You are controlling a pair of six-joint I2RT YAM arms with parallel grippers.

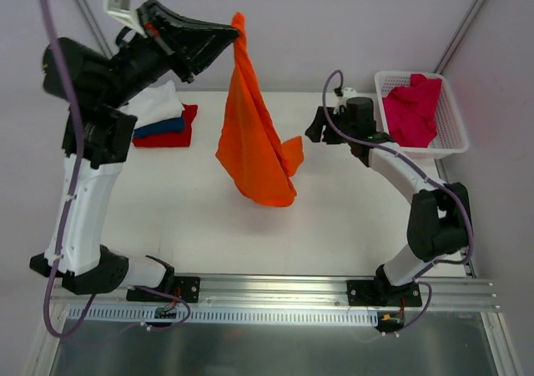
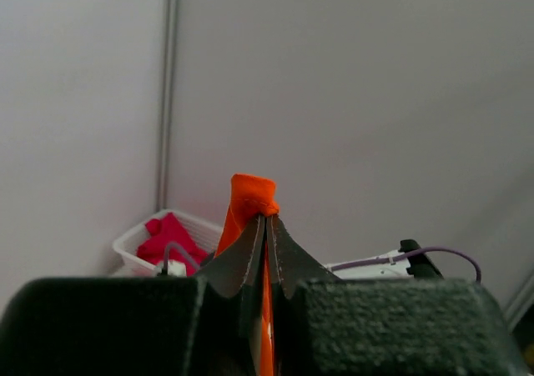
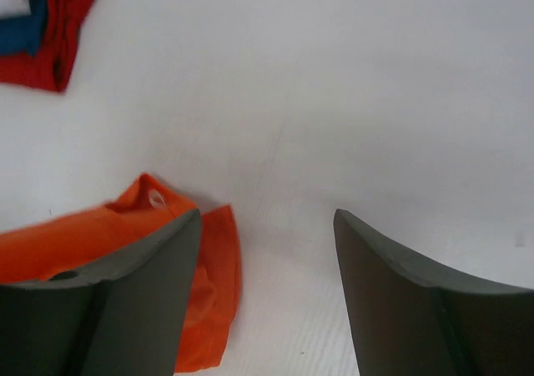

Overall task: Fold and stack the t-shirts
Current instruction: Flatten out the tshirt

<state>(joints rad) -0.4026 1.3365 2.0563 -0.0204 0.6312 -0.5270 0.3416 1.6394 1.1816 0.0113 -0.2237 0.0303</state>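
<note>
High over the table's back, my left gripper (image 1: 235, 32) is shut on the top of the large orange t-shirt (image 1: 250, 138). The shirt hangs down from it, its lower end resting on the white table. In the left wrist view the orange t-shirt (image 2: 250, 194) pokes out between the closed left gripper (image 2: 268, 218). My right gripper (image 1: 315, 128) is open just right of the shirt's lower part, low over the table. In the right wrist view the right gripper (image 3: 267, 213) holds nothing, and the orange t-shirt (image 3: 50, 243) lies beside its left finger. A crimson-pink t-shirt (image 1: 413, 109) lies in the basket.
A folded stack sits at the back left: white t-shirt (image 1: 154, 102) over dark blue (image 1: 164, 127) over red (image 1: 173, 137). The white lattice basket (image 1: 453, 122) stands at the back right, close behind my right arm. Grey walls bound the back and sides.
</note>
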